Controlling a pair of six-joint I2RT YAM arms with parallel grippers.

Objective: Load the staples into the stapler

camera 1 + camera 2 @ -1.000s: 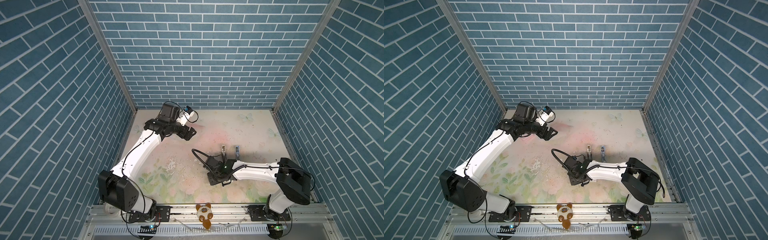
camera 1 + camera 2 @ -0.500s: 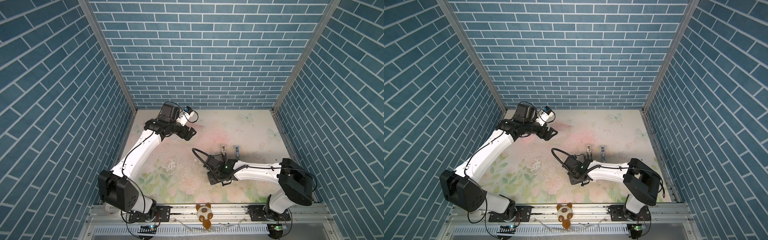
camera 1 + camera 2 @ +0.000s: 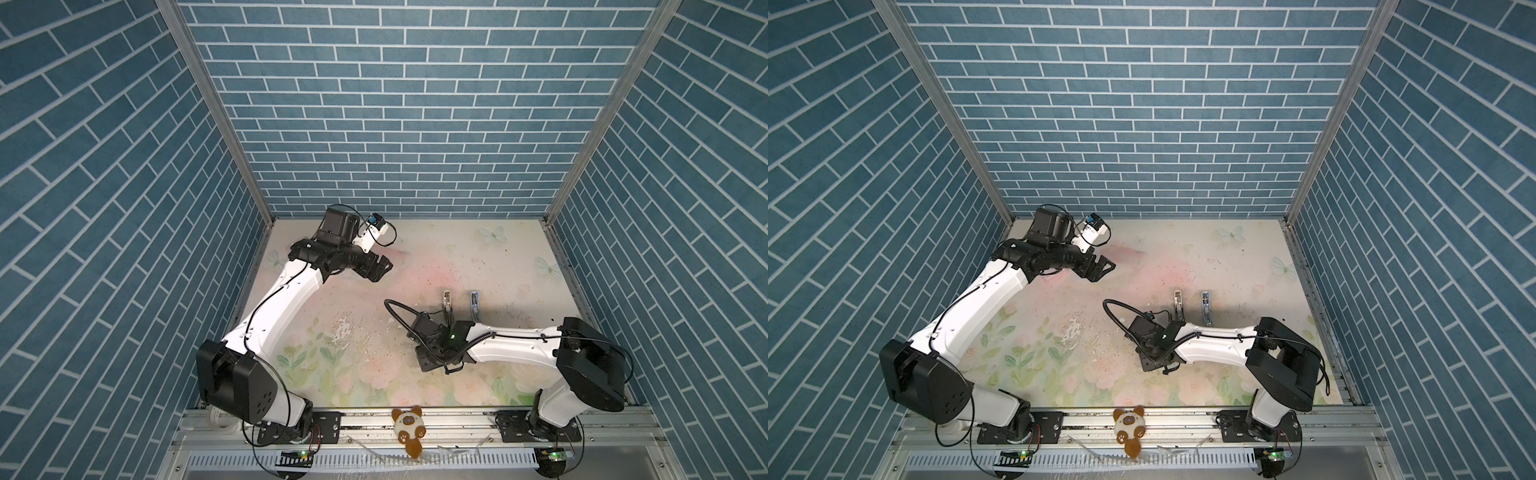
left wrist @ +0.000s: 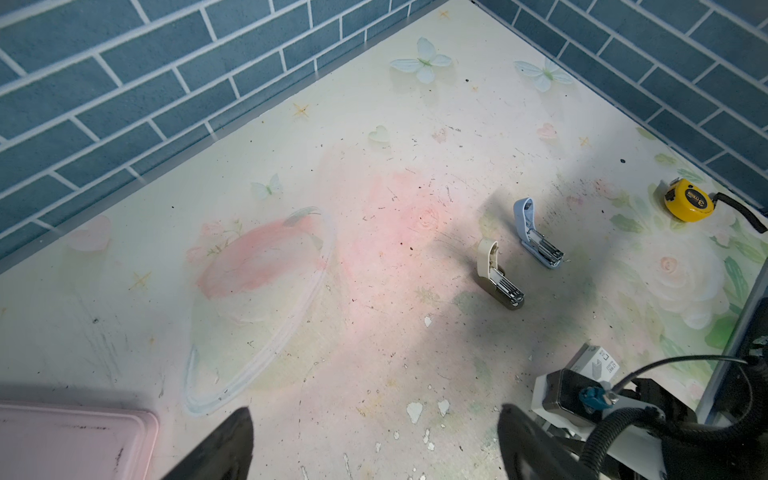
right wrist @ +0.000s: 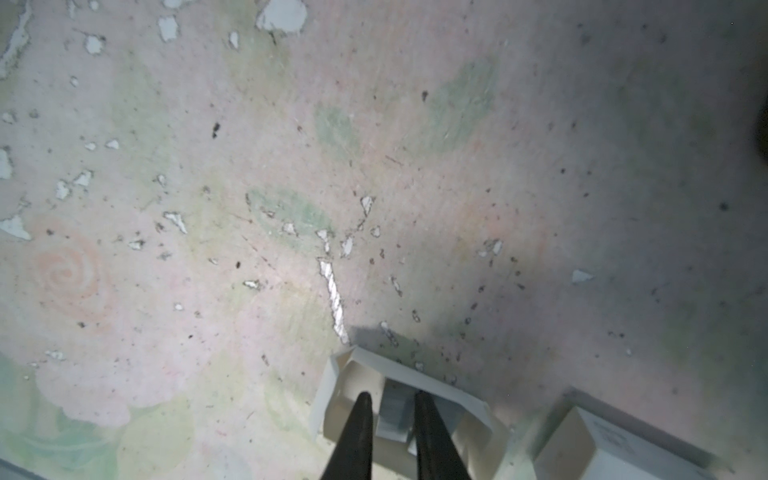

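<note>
Roughly early-to-mid task. Far left, the left hand (image 3: 381,267) hangs over the back corner of the desk (image 3: 490,253) with its fingers wide apart, holding nothing; a pink flat board (image 4: 70,440) lies just beneath it in the left wrist view.

Toward the middle, the right hand (image 5: 390,399) is down in the small white card tray (image 5: 440,384). Its two black fingers are drawn close and pinch the grey stack of staples (image 5: 395,413) between them. The staples sit inside the tray, not lifted out yet. The white sleeve (image 5: 615,440) lies just beside the tray, apart from it.

Next over, behind the right hand, a cream stapler (image 4: 496,276) and a blue stapler (image 4: 538,237) both stand flipped open, metal rails exposed; whether either rail has staples in it cannot be told. Far right, a yellow tape measure (image 4: 688,201), unused.

Done, by the look of it: tray out of the sleeve, staplers open, staples gripped. Left: lift the strip, carry it across, seat it in a rail, shut the lid.
</note>
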